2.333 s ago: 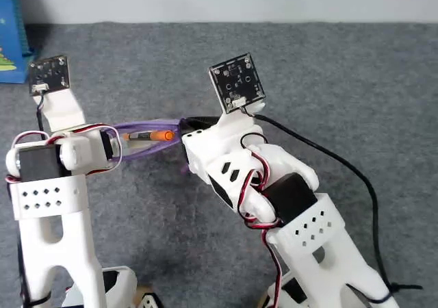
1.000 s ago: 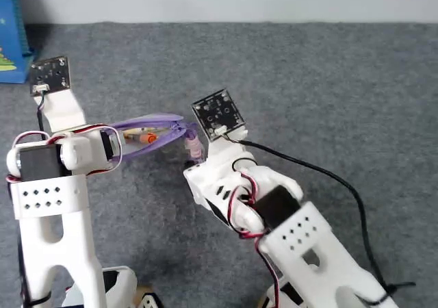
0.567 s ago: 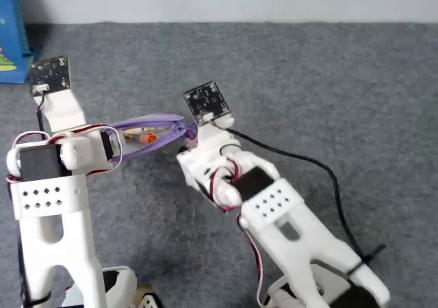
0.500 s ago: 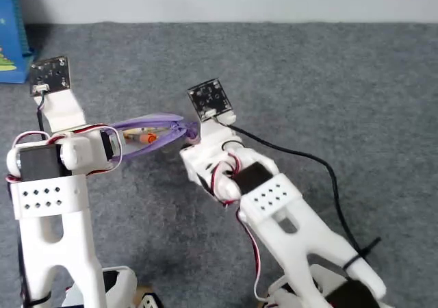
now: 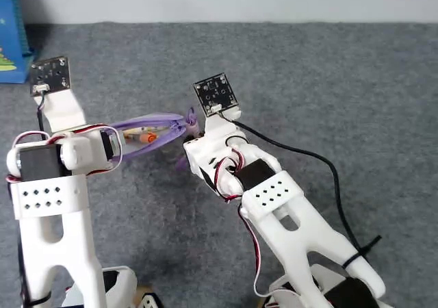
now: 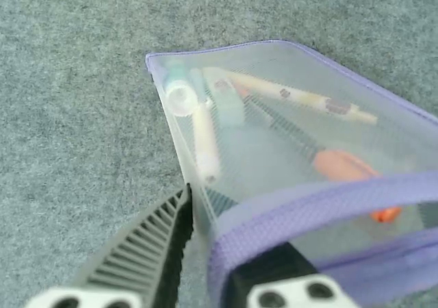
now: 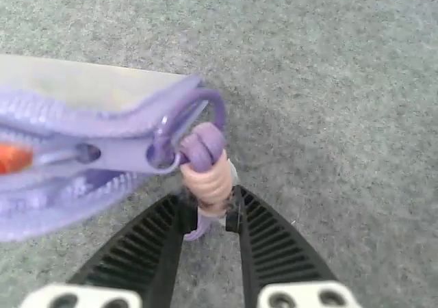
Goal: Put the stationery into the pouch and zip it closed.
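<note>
Pouch (image 6: pixel 287 150): see-through plastic with a fine mesh look and a soft purple cloth edge. It is long and flat, and it is stretched between the two arms over the carpet.
Stationery: all inside the pouch. There is a pen (image 6: pixel 342 164) with a fat orange end and a thin black body, a smooth cream stick (image 6: pixel 204 144), a thin yellow pencil (image 6: pixel 294 96) and a pale green piece (image 6: pixel 222 103). They lie side by side and look a bit foggy through the plastic.
Zip (image 7: pixel 68 106): two purple rows of little teeth along the top. They stand apart next to the slider (image 7: pixel 116 154), and a bit of orange shows in the gap.
Pull (image 7: pixel 205 164): a round purple knob on a small ring, with a twisty pink cord under it. A purple loop sits beside it at the end of the pouch.
Left gripper (image 6: pixel 219 233): black fingers, one with ridges. They are squeezed onto the purple edge at one end of the pouch.
Right gripper (image 7: pixel 209 202): two black ridged fingers pinched on the pink cord of the pull, at the other end of the pouch.
Carpet (image 5: pixel 328 82): grey and fuzzy.
Cable (image 5: pixel 301 154): thin, black and bendy, running back along the right arm.
Box (image 5: pixel 10 34): blue, with flat sides, at the far left edge.
</note>
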Tool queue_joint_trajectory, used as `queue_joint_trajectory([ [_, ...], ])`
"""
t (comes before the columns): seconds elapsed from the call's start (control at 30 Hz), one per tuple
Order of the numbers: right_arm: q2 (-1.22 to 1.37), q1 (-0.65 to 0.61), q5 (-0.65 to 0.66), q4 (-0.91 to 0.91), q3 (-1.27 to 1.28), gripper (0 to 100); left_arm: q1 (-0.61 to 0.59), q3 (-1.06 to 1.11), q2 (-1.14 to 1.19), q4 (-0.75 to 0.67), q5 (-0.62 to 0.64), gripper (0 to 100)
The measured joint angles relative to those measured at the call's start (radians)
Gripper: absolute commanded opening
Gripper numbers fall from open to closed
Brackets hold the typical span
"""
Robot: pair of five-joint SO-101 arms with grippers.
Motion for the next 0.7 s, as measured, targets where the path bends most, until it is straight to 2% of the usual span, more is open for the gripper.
queue_joint_trajectory([
  [0.23,-0.021,0.0,0.046,0.002,0.021,1.8,0.0,0.0,0.0,0.0,0.0,1],
  [0.47,-0.109,0.005,0.041,0.06,0.026,19.0,0.0,0.0,0.0,0.0,0.0,1],
  [0.7,-0.11,0.005,0.038,0.061,0.026,16.2,0.0,0.0,0.0,0.0,0.0,1],
])
